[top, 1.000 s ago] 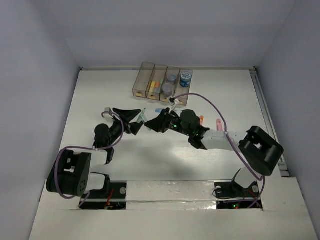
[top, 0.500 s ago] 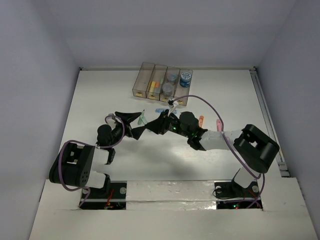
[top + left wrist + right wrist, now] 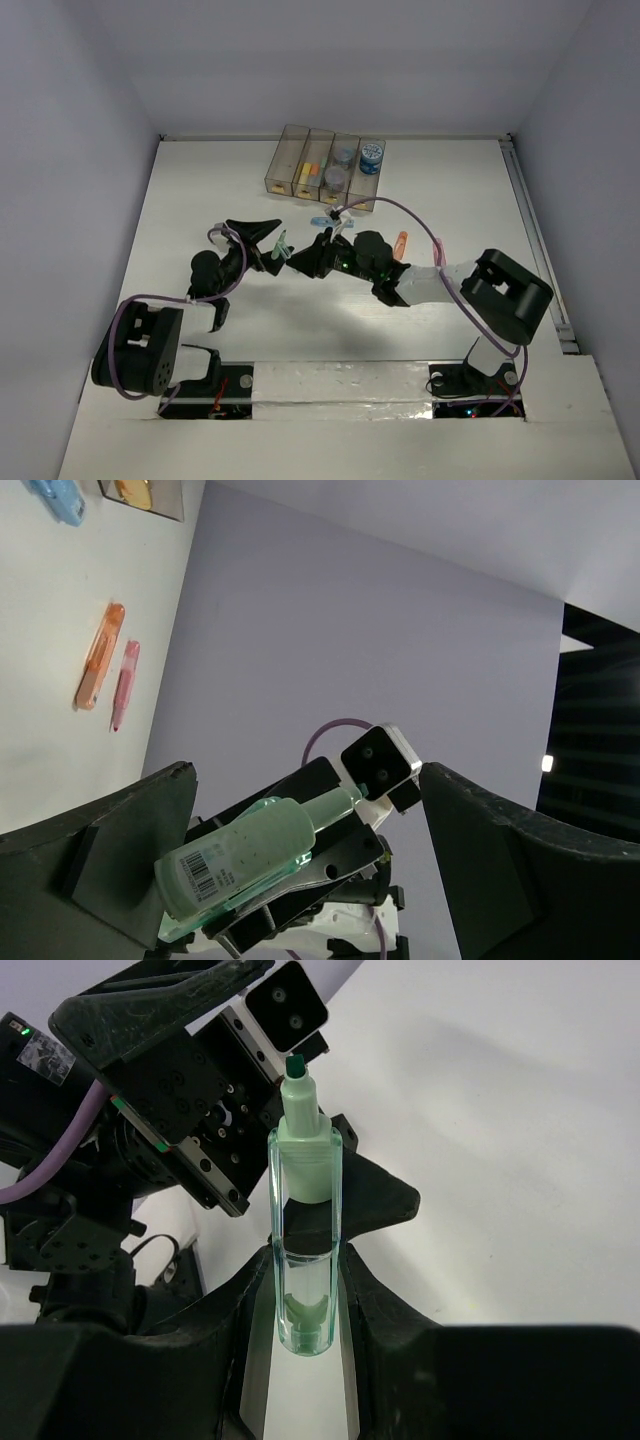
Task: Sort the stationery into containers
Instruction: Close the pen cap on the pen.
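My right gripper [image 3: 305,1300] is shut on a pale green marker stick [image 3: 303,1220] in a clear sleeve and holds it above the table. In the top view the stick [image 3: 281,243] sits between my right gripper [image 3: 300,258] and my left gripper [image 3: 262,242]. My left gripper [image 3: 310,820] is open, its two fingers wide on either side of the stick [image 3: 255,855] without gripping it. Four smoky-brown containers [image 3: 291,150] stand in a row at the back, holding yellow and orange sticks and tape rolls.
A blue stick [image 3: 322,221] lies just in front of the containers. An orange stick [image 3: 402,240] lies just behind my right arm; it shows beside a pink stick [image 3: 123,685] in the left wrist view [image 3: 98,670]. A purple cable [image 3: 420,215] arcs over the right arm.
My right gripper has moved down slightly with the green stick, still between the left gripper's open fingers. The left arm has shifted slightly.
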`<state>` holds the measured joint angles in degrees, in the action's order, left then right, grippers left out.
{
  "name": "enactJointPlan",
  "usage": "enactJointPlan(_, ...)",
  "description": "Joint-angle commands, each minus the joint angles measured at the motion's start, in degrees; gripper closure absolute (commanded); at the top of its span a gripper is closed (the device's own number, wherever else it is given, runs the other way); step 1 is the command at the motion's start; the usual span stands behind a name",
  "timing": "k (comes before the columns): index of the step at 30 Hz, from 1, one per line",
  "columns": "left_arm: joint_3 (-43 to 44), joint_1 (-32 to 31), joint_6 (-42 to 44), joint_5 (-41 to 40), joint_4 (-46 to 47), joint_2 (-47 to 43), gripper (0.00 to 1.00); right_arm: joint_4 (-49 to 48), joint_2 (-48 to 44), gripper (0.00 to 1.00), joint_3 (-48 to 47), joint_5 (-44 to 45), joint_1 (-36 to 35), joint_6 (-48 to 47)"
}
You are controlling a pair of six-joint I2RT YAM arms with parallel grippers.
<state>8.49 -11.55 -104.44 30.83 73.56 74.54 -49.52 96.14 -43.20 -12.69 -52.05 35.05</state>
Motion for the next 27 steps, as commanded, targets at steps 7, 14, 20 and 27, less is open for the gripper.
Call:
enactJointPlan(7,0.91,-0.23,2.31,0.2,36.3,-4.32,0.09,-4.45,-2.88,0.96,4.08,1.0,-0.68,-2.53)
enactJointPlan(14,0.91,-0.23,3.72,0.63,34.9,-4.58,0.15,0.45,-5.17,0.97,4.53,-0.14,-0.68,-4.54)
enactJointPlan(20,1.44,-0.23,5.74,2.04,32.0,-4.93,0.23,4.16,-5.87,0.98,4.44,-0.49,-1.21,-6.13)
enactJointPlan(27,2.58,-0.23,8.11,4.32,29.54,-4.5,0.41,8.29,-7.63,0.99,4.09,-0.49,-1.21,-8.06)
